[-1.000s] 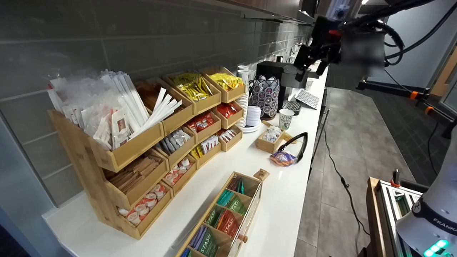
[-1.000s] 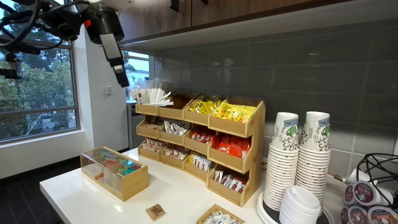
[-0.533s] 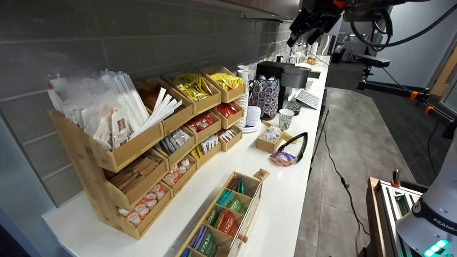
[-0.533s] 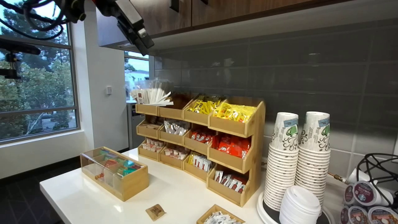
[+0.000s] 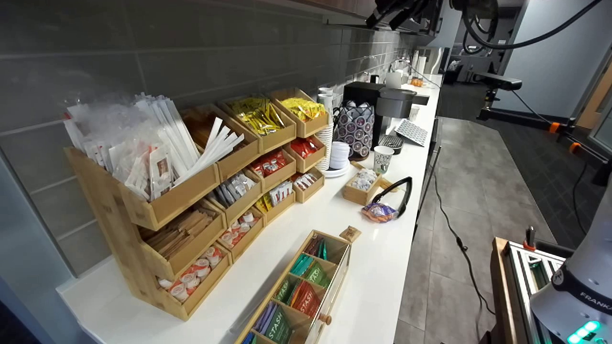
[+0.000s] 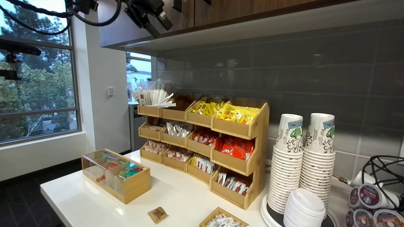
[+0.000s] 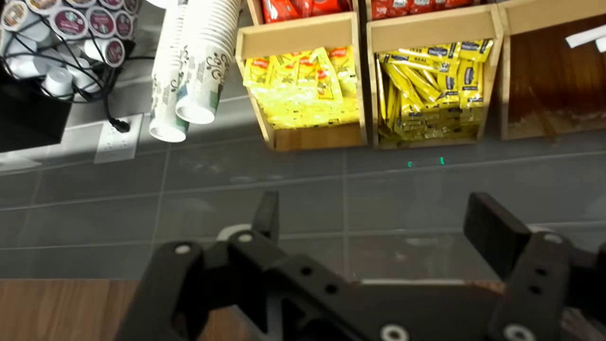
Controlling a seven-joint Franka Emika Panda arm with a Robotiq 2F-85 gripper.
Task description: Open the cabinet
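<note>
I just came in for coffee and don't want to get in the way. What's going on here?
A robot arm is apparently there to open the overhead cabinet. Its gripper is up near the cabinet's lower edge, open and holding nothing; whether it touches the cabinet isn't clear. The part of the cabinet that shows looks shut, so the opening seems not yet done. Below, the condiment rack and the box of Stash packets stand untouched on the white counter.
</note>
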